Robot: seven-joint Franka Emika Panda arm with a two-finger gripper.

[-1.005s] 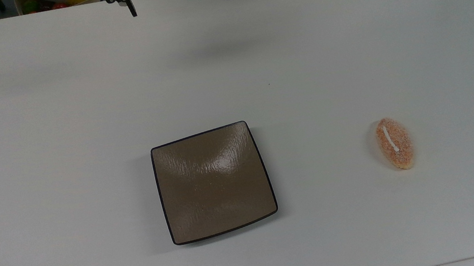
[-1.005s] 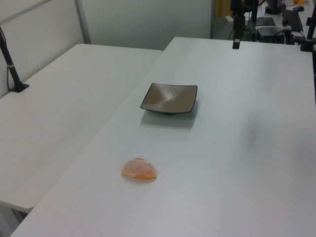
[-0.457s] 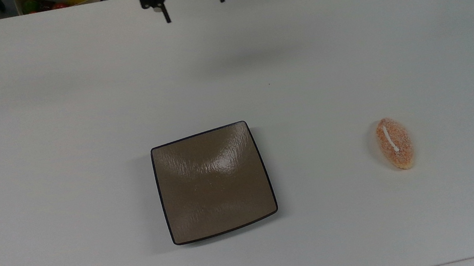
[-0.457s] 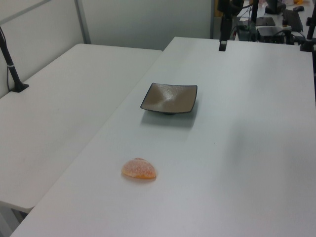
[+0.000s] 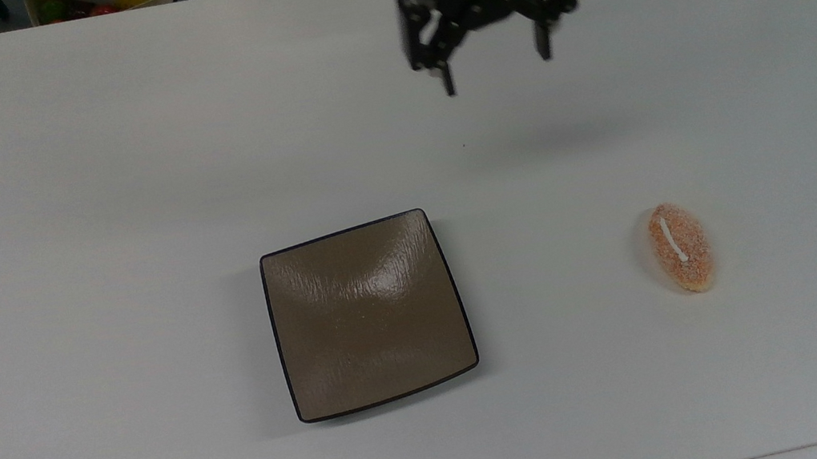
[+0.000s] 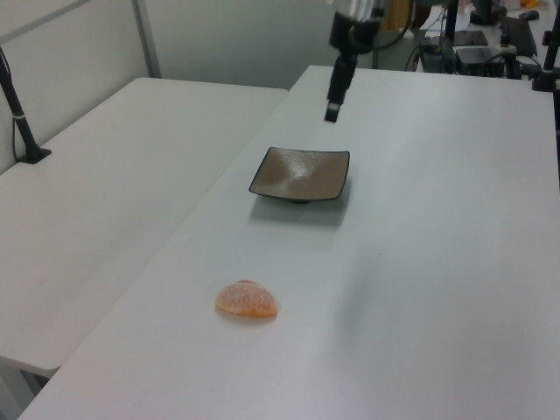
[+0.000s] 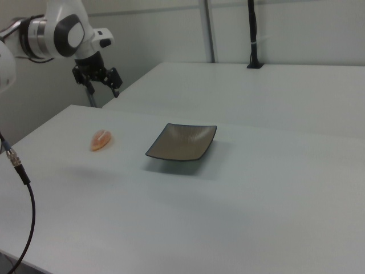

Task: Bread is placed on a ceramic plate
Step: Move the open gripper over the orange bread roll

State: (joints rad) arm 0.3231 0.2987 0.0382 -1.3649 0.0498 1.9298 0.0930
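My black two-finger claw (image 5: pixel 496 72) hangs wide open and empty above the white bench (image 5: pixel 86 188). The small oval orange-pink speckled bread (image 5: pixel 679 247) lies well apart, toward the top view's lower right, right of the square glossy brown ceramic plate (image 5: pixel 369 315).

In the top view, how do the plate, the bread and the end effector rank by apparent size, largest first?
1. ceramic plate
2. end effector, though it hangs nearer the camera, which may enlarge it
3. bread
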